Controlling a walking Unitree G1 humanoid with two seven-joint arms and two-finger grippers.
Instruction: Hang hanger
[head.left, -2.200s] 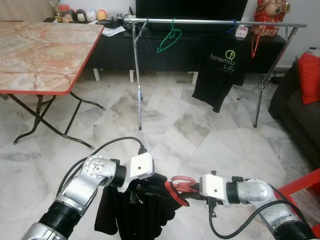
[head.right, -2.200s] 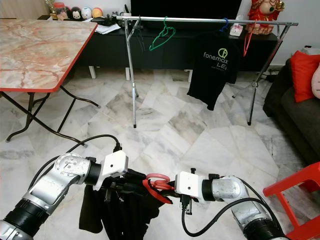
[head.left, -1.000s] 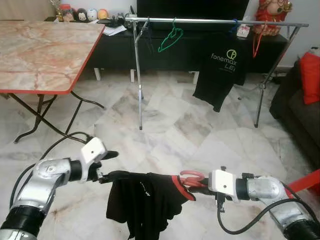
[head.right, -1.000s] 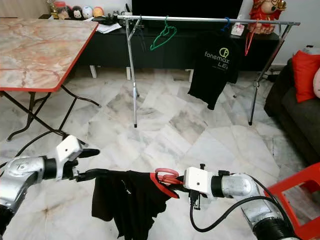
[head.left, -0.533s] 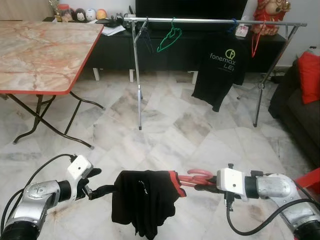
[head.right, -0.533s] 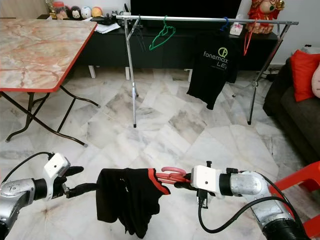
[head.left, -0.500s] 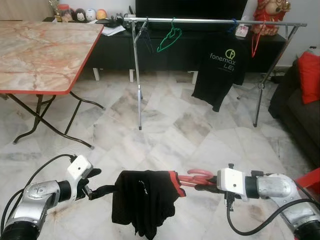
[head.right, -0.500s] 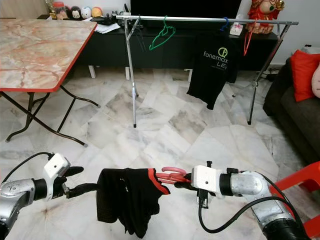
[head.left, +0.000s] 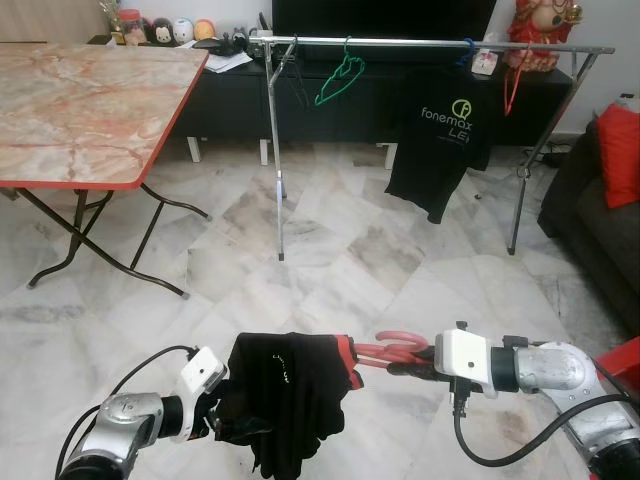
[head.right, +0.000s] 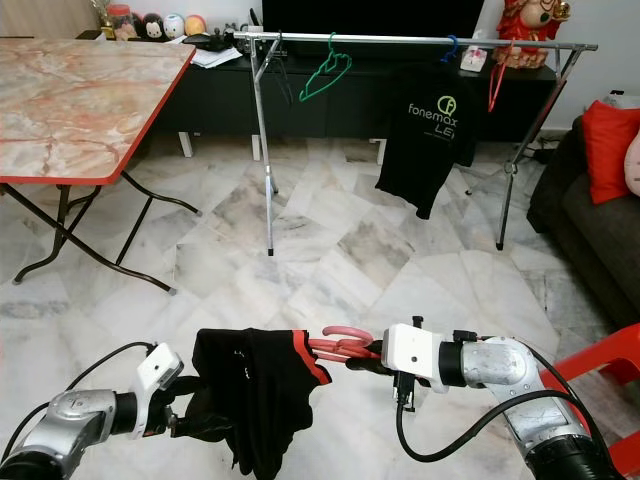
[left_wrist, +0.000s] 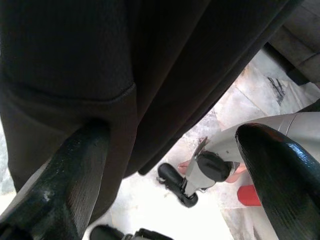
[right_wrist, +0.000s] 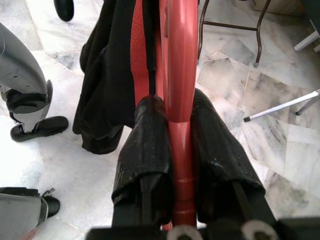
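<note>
1. The right claw (right_wrist: 175, 165) is clamped tight on the red hanger (head.left: 395, 352), one black finger (right_wrist: 145, 150) pressed against each side of its shaft.
2. The hanger is held out low above the marble floor (head.left: 340, 260), well short of the clothes rail (head.left: 430, 42).
3. A black garment (head.left: 290, 395) with a red collar edge is draped on the hanger and hangs down from it in folds.
4. The left claw (left_wrist: 175, 150) is spread wide and holds nothing; it is just beside the lower part of the garment, with one finger (left_wrist: 65, 180) touching the cloth.
5. On the rail hang a green hanger (head.left: 340, 78), a black printed T-shirt (head.left: 440, 150) and another red hanger (head.left: 512, 90).
6. A red-edged marble-patterned folding table (head.left: 80, 100) stands to the left of the rail, and the robot's feet (left_wrist: 175, 182) are on the floor below the garment.
</note>
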